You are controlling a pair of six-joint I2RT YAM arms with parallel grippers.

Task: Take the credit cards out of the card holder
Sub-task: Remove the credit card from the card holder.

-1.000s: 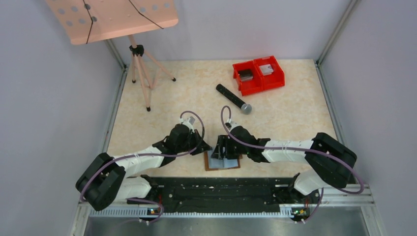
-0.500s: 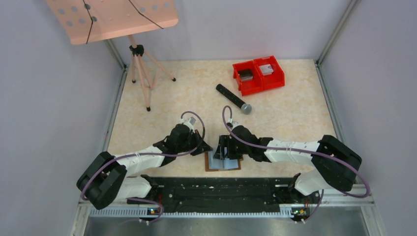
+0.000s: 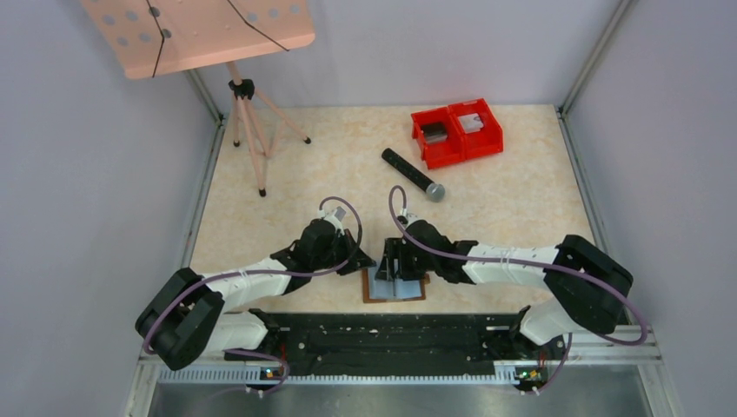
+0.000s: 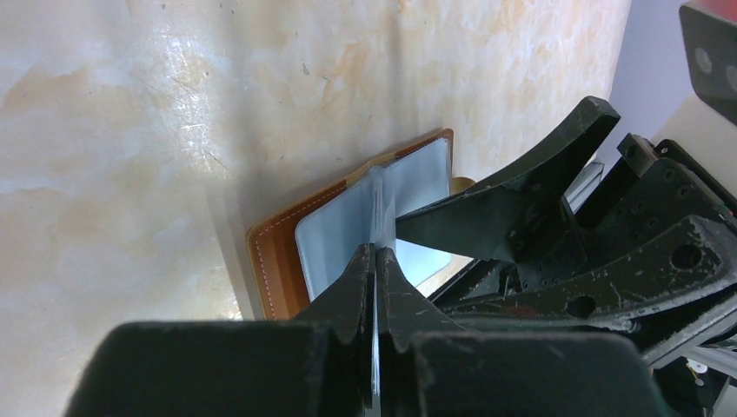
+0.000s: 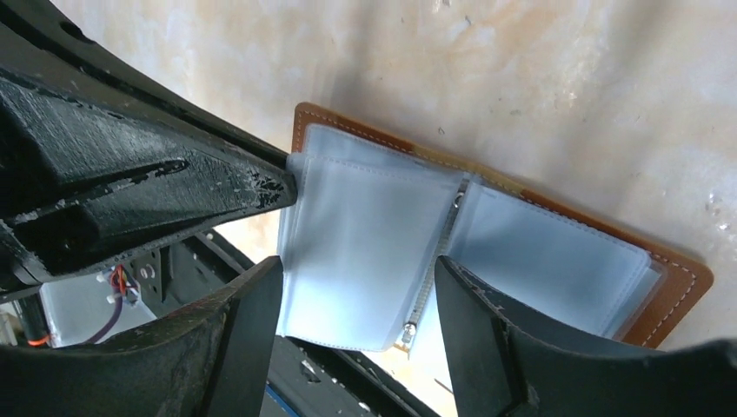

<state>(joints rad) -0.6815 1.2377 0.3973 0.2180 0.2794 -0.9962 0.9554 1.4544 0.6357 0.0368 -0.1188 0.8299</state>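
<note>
Our left pincer (image 4: 376, 257) pinches a clear plastic sleeve (image 4: 379, 204) of the open brown leather card holder (image 4: 276, 261).

Card holder (image 3: 395, 290) open at the desk's (image 3: 521, 217) front edge

It lies unfolded near the middle of the front edge, brown stitched leather cover down. Pale grey-blue translucent sleeves face up, and one sleeve stands lifted along the central fold

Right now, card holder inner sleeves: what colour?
Pale grey-blue sleeves in the flat brown leather card holder; clearest in right wrist view.
</note>
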